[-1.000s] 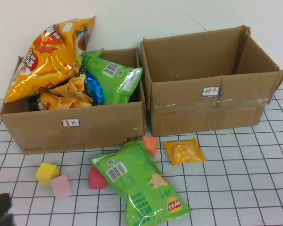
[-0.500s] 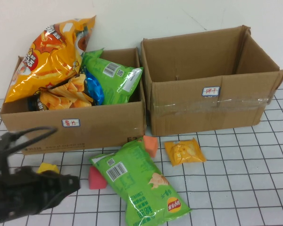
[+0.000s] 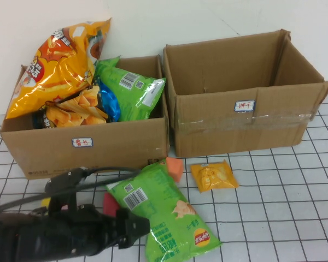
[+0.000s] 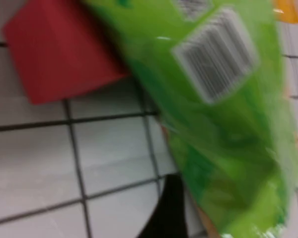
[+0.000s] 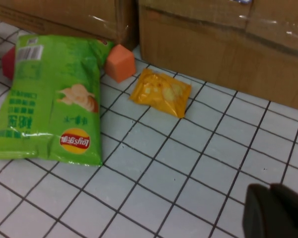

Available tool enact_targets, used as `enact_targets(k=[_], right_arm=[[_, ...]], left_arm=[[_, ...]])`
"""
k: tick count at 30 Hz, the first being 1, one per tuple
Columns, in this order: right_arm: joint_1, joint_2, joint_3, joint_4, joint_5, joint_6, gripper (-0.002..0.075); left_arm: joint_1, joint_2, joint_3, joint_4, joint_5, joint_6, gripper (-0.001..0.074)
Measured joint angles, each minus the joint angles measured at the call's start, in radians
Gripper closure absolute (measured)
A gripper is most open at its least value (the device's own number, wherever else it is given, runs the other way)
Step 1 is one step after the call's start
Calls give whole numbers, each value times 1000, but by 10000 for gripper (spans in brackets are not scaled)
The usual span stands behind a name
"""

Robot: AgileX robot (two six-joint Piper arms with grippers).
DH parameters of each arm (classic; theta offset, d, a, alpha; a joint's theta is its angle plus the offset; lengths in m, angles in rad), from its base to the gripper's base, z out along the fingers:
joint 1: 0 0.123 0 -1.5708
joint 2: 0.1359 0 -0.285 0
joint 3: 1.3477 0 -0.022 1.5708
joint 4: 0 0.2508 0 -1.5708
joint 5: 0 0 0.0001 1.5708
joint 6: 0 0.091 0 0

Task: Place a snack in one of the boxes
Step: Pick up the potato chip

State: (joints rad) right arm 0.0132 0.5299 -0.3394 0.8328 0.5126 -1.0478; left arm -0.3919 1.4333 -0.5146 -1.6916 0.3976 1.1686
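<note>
A big green chip bag (image 3: 164, 210) lies flat on the gridded table in front of the boxes; it also shows in the right wrist view (image 5: 49, 99). A small yellow snack pack (image 3: 213, 176) lies to its right, before the right box. My left gripper (image 3: 134, 226) is low at the bag's left edge. The left wrist view is half filled by the green bag (image 4: 223, 114), with one dark finger (image 4: 164, 213) at the bottom middle, so the jaws stand open around it. My right gripper (image 5: 275, 210) is shut and empty above bare table, out of the high view.
The left cardboard box (image 3: 85, 144) holds several chip bags. The right cardboard box (image 3: 246, 117) has nothing in it. A red block (image 3: 110, 204) and an orange block (image 3: 175, 168) sit by the green bag; a yellow block (image 3: 44, 202) peeks out behind my left arm.
My left arm has swept in from the bottom-left corner to the right, up to the green bag's edge, covering the pink block and most of the yellow one.
</note>
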Motion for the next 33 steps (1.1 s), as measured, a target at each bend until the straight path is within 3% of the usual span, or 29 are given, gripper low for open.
enact_targets(k=[4, 13, 16, 22, 33], right_arm=[[0, 0, 8, 15, -1, -20, 727], [2, 0, 8, 21, -5, -33, 727], [2, 0, 8, 21, -5, -33, 727], [2, 0, 8, 21, -5, -33, 727], [2, 1, 8, 21, -7, -44, 727]], left_arm=[[-4, 94, -51, -16, -27, -21, 105], [-4, 289, -208, -20, -1, -103, 97], [-4, 345, -238, -24, 53, -121, 148], [-4, 363, -253, -43, 165, -138, 443], [-6, 263, -255, -15, 323, -122, 454]])
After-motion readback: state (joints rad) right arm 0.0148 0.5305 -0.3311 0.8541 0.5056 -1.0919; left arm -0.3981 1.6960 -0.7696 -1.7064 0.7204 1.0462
